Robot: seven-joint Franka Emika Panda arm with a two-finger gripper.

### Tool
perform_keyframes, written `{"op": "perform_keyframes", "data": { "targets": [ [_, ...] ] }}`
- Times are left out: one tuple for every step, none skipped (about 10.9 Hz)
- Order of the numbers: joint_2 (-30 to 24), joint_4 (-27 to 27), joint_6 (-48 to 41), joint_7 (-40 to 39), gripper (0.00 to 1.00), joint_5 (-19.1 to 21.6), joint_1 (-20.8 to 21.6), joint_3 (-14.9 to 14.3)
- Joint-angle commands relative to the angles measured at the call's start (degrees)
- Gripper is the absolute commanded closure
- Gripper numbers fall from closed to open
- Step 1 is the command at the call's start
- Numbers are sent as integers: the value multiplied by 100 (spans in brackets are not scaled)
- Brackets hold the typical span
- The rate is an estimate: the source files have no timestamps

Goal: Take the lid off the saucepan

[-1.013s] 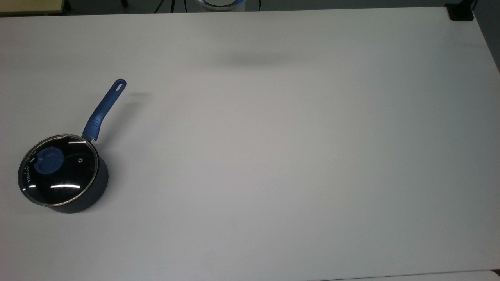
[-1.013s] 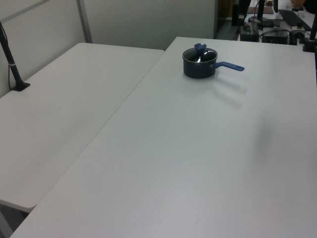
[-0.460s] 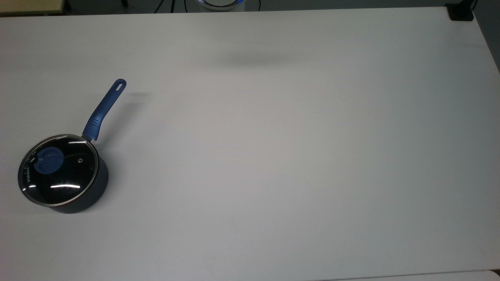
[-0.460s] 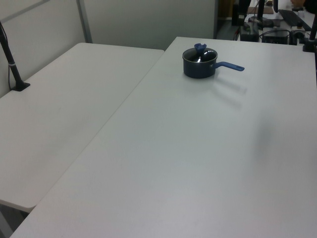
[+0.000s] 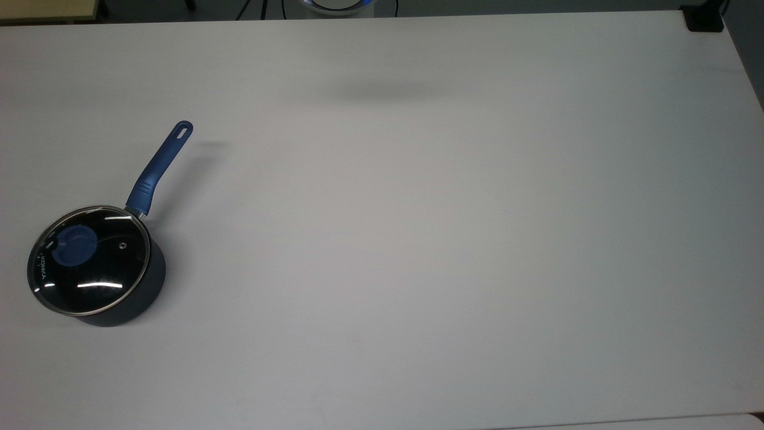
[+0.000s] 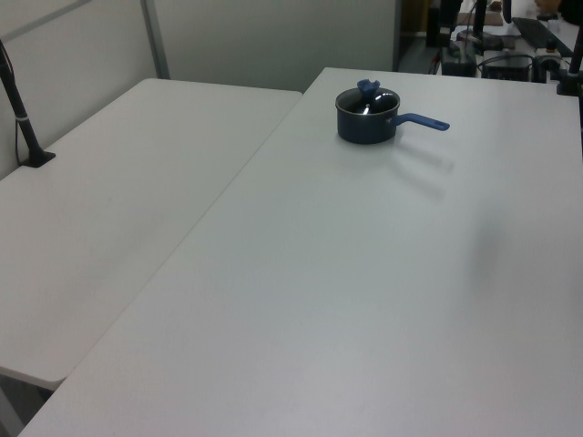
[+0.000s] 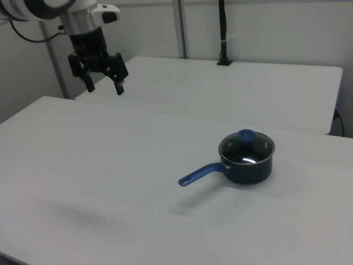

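A small dark saucepan [image 5: 149, 285] [image 6: 360, 127] [image 7: 248, 170] stands on the white table near the top view's left edge. Its long blue handle [image 5: 158, 167] [image 7: 199, 174] points up and to the right in the top view. The glass lid [image 5: 98, 280] [image 6: 378, 98] [image 7: 255, 150] with a round blue knob [image 5: 74, 245] [image 6: 367, 87] [image 7: 246, 134] rests flat on the pan. My gripper [image 7: 104, 87] hangs high above the table at the right view's upper left, far from the pan. Its two black fingers are spread open with nothing between them.
The white table [image 5: 418, 239] stretches wide to the top view's right of the pan. A second white table [image 6: 109, 200] adjoins it in the left view. A black pole [image 7: 223, 33] stands on the far table, and a black mount [image 5: 704, 18] sits at the top view's upper right corner.
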Motion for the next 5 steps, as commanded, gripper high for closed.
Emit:
{"op": "perform_keyframes", "data": {
  "targets": [
    [-16,-273,341,-178,0,-549,-135,-45],
    [63,-264,665,-179,0,-506,-336,-71],
    [203,-229,912,-118,0,-444,-451,-228],
    [387,-203,1402,-100,0,-287,-487,-447],
    [597,-202,2033,83,0,-25,-496,-711]
  ]
}}
